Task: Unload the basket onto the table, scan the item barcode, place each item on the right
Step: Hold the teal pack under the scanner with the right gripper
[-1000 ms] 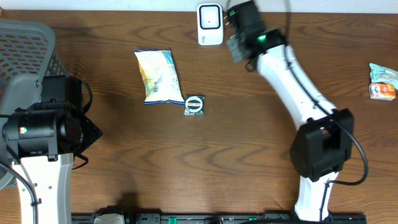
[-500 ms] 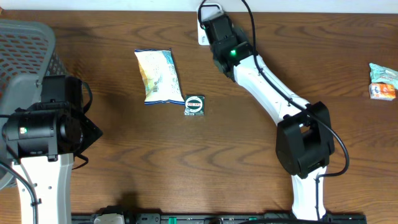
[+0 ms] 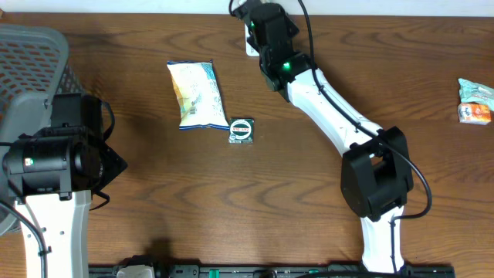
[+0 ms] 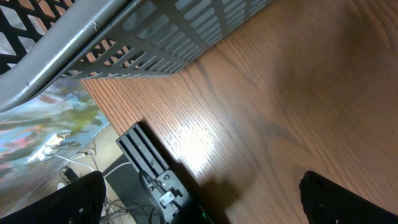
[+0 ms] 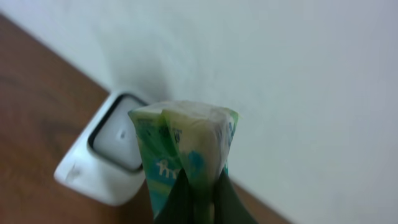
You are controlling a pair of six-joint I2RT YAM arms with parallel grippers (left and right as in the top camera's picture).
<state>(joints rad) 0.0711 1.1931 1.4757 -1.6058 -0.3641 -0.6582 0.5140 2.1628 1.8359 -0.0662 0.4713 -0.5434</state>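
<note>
My right gripper (image 5: pixel 199 188) is shut on a green and white packet (image 5: pixel 185 144), pinching its lower end so that it stands up between the fingers. Just left of and behind the packet stands the white barcode scanner (image 5: pixel 104 155) with its dark-rimmed window. From overhead, the right gripper (image 3: pixel 258 22) sits over the scanner at the table's far edge, and only a sliver of the scanner (image 3: pixel 249 48) shows. My left gripper (image 4: pixel 205 205) is open and holds nothing, high over the wood beside the basket.
A grey mesh basket (image 3: pixel 31 54) stands at the far left, its wall (image 4: pixel 155 37) close to the left gripper. On the table lie a white snack bag (image 3: pixel 194 94), a small round-labelled packet (image 3: pixel 241 130), and another packet (image 3: pixel 475 100) at the right edge.
The right arm swung left along the far edge with the packet, from right of the scanner to over it. The left arm has not moved.
</note>
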